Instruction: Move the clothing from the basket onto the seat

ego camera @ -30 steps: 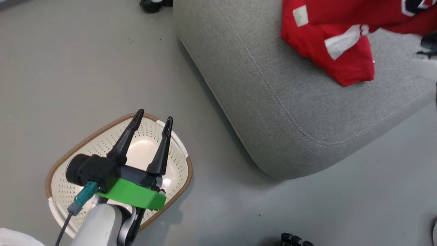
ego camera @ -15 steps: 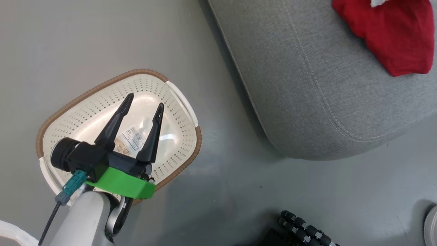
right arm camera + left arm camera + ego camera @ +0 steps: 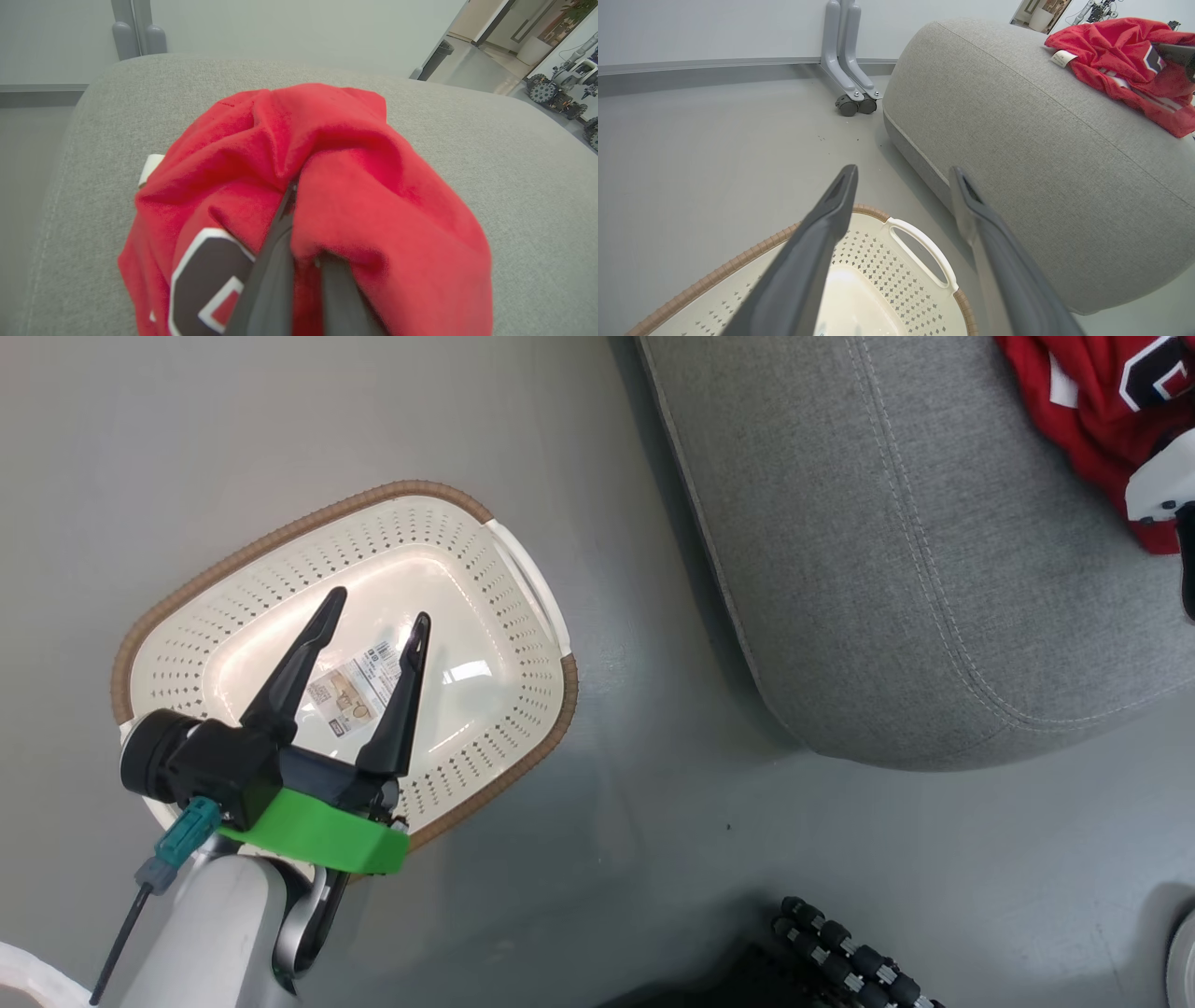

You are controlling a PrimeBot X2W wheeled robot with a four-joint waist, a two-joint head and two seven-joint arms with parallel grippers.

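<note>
Clothing (image 3: 327, 154): red heap on seat (image 3: 887, 569), right gripper (image 3: 301, 233) fingers pinched shut on it; left gripper (image 3: 378, 607) fingers spread, empty, above garment-free basket (image 3: 280, 537); risk: cloth may snag on release and drag off.

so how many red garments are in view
1 red heap that I can tell apart, on the couch, pinched in the shut right gripper; a second garment may be bunched inside it.
</note>
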